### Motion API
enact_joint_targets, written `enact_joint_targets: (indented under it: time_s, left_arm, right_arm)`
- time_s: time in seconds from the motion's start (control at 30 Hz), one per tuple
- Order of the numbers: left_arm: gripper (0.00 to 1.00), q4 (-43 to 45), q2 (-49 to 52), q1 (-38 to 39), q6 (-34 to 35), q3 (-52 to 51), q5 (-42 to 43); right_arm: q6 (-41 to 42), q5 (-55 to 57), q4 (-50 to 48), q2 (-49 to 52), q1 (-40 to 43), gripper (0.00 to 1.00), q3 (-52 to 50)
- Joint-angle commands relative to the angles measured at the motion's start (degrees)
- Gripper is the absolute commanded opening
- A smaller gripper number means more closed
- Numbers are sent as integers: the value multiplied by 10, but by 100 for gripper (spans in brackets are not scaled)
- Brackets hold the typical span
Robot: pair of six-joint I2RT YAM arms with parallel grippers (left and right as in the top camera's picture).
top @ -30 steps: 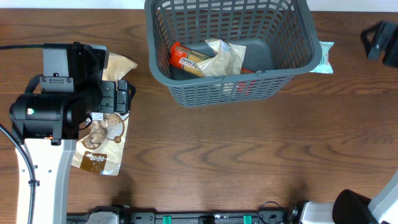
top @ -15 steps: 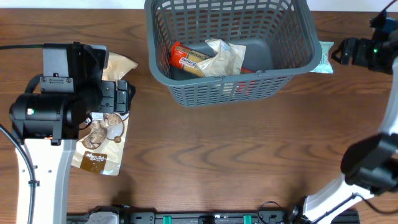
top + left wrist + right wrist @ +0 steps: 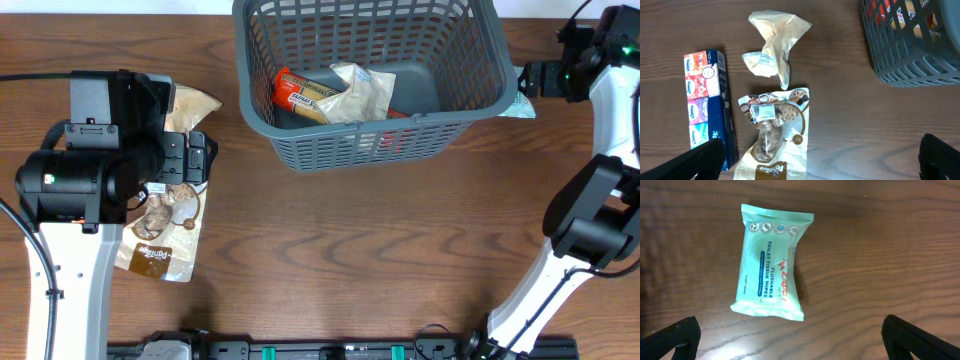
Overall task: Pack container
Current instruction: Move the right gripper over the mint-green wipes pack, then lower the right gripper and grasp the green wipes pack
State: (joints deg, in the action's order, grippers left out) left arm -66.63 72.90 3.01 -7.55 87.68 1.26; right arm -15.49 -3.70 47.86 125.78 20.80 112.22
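Note:
The container, a dark grey slotted basket, stands at the back middle of the table; its corner shows in the left wrist view. It holds an orange packet and a crumpled cream bag. My left gripper hangs open above a brown snack packet, with nothing between its fingers. My right gripper is open above a mint green wipes packet, which lies on the table just right of the basket. Neither gripper touches anything.
A cream crumpled bag lies beyond the brown packet. A blue tissue box lies to its left, hidden under the left arm in the overhead view. Bare wood stretches in front of the basket.
The right arm has swung in from the far right edge and now stands over the wipes packet beside the basket. The left arm and all packets have stayed put.

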Motion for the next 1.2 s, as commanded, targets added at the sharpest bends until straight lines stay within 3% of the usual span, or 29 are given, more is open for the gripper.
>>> enact_joint_targets:
  time_s: [0.0,0.33,0.77,1.17]
  left_arm:
    - [99,-2,0,0,-3,3,-5]
    - [99,-2,0,0,-3,3,-5]
    - [99,-6,1,0,10,3,-4]
    - [99,-30,1,0,14,3,-4]
  right_arm:
    - [-15,7,-3,39,-8,99,1]
    - [-14,7,-16,108,-30,99,1]
    - [-6,7,-69,115,-66,97,2]
    - [83,53,-117,115,-62,95,2]
